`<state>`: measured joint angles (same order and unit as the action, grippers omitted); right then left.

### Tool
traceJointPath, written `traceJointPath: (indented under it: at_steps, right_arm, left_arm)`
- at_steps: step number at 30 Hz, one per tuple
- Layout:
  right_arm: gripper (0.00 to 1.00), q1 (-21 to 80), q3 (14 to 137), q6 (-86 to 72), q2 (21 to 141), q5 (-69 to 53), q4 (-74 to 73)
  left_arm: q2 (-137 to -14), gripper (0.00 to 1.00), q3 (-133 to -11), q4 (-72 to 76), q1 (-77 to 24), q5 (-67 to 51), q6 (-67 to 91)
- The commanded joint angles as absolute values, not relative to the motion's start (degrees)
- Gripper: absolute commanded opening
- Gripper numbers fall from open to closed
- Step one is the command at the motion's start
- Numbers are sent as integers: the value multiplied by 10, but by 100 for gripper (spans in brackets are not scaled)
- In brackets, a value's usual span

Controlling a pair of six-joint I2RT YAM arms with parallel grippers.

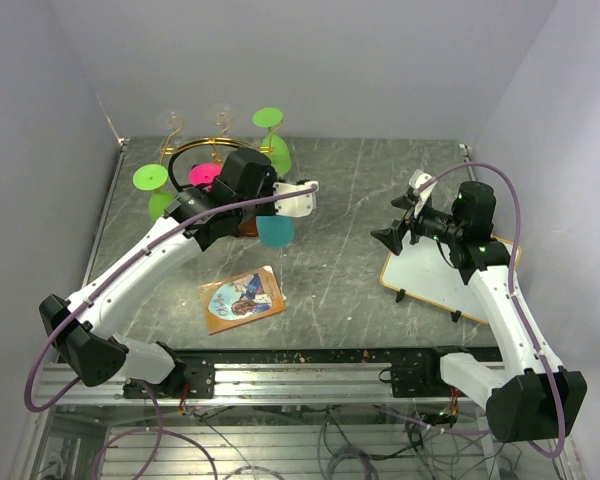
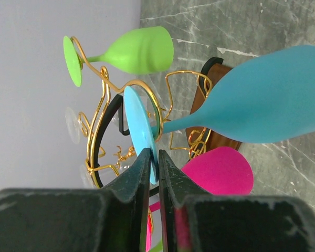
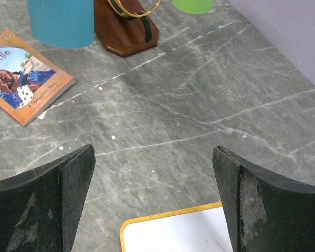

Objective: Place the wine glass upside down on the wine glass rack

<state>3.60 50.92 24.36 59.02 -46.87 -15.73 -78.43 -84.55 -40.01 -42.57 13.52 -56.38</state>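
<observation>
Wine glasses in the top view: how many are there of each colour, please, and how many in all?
Green glasses: 2
Pink glass: 1
Blue glass: 1
Clear glasses, faint: 2
Total: 6

The left tool (image 1: 290, 203) holds a blue wine glass (image 1: 276, 232) at the wine glass rack (image 1: 195, 149) (bowl downward).
</observation>
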Motion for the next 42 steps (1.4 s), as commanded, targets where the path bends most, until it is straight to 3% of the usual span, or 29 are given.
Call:
traceJointPath:
  at_steps: [1,42]
  right_arm:
    - [94,33,499,250,590,-464,-146]
    - [94,27,494,257,589,-458,-144]
  left_arm:
    - [-766,20,-837,-430,-429,116,-568]
    - [-727,43,-816,-443,-427,123,-577]
